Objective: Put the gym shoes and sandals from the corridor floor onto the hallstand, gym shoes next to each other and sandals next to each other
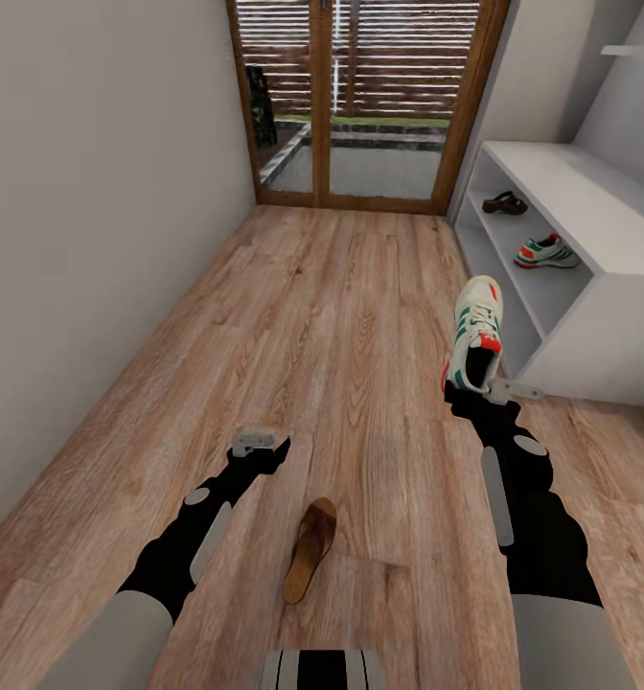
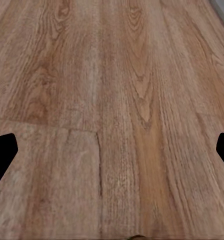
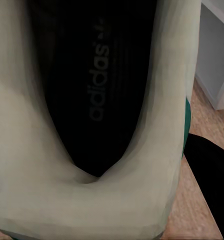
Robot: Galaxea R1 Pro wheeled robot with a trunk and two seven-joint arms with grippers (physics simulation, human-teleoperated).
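The right gripper has its jaws clamped on the heel rim of a light, stiff white gym shoe with teal stripes, held above the wood-plank floor near the white hallstand's front edge. The left gripper hangs with jaws apart, empty, near the thin, floppy brown leather sandal; its sole edge looks the best hold.

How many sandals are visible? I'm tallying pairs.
2: one sandal on the hallstand shelf, one sandal on the corridor floor between the arms.

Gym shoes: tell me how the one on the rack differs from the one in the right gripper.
The gym shoe on the rack rests flat on a shelf of the hallstand, side-on; the held gym shoe hangs above the floor in the right gripper, gripped at its heel, toe pointing away. Both are white with green stripes and orange-red patches.
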